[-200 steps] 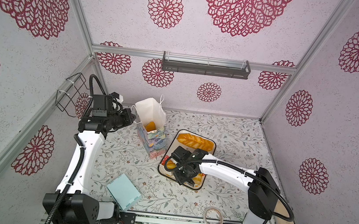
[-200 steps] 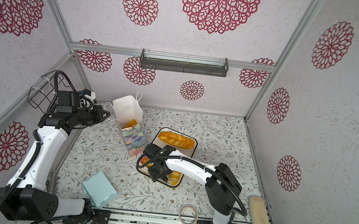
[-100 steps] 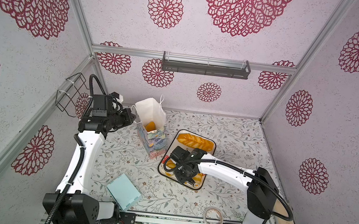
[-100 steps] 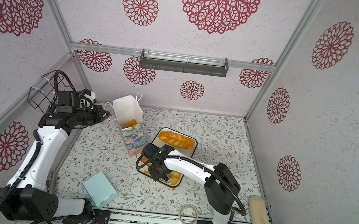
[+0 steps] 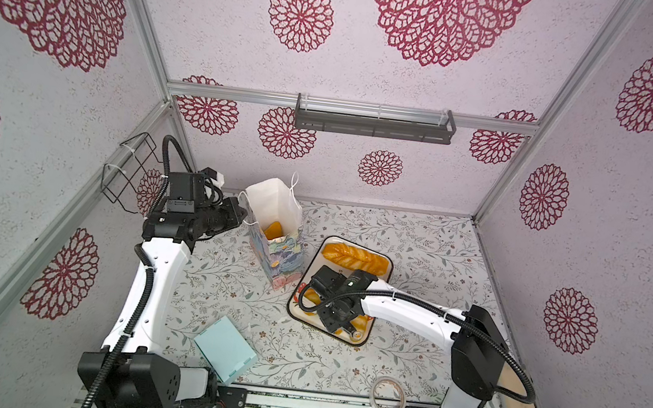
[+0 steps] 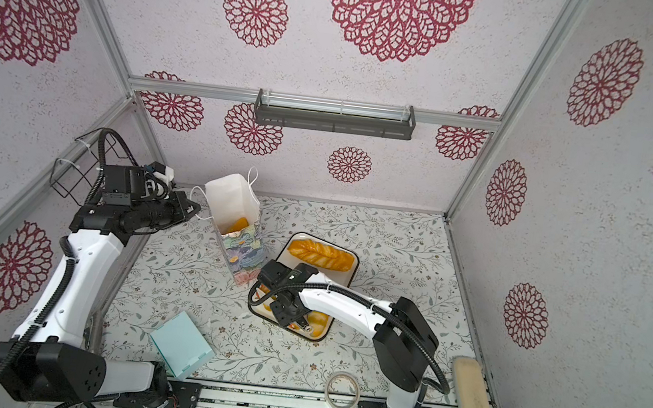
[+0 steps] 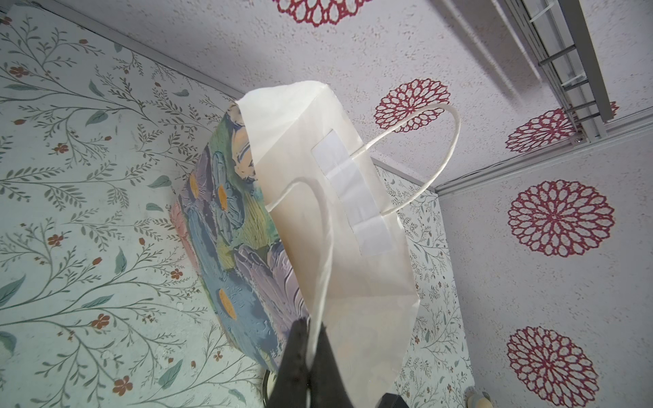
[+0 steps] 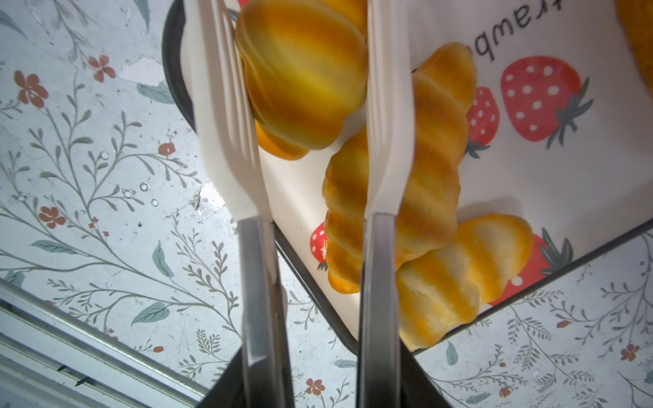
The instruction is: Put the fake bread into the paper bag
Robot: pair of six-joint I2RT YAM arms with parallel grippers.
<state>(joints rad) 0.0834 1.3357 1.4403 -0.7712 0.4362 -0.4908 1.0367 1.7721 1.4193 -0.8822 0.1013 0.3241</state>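
On the tabletop (image 5: 417, 240) the bag (image 5: 272, 203) stands upright just beside the tray (image 5: 384, 257), with one bread piece (image 5: 273, 230) already inside. The loaf (image 5: 354, 257) and several rolls (image 8: 424, 176) lie on the tray. The right gripper (image 8: 304, 42), partly closed, hovers over a roll (image 8: 307, 92). It is glossy and may slip out when lifted. The left gripper (image 7: 309, 353) is clamped on a thin handle (image 7: 327, 247), so a tug could tip the narrow bag.
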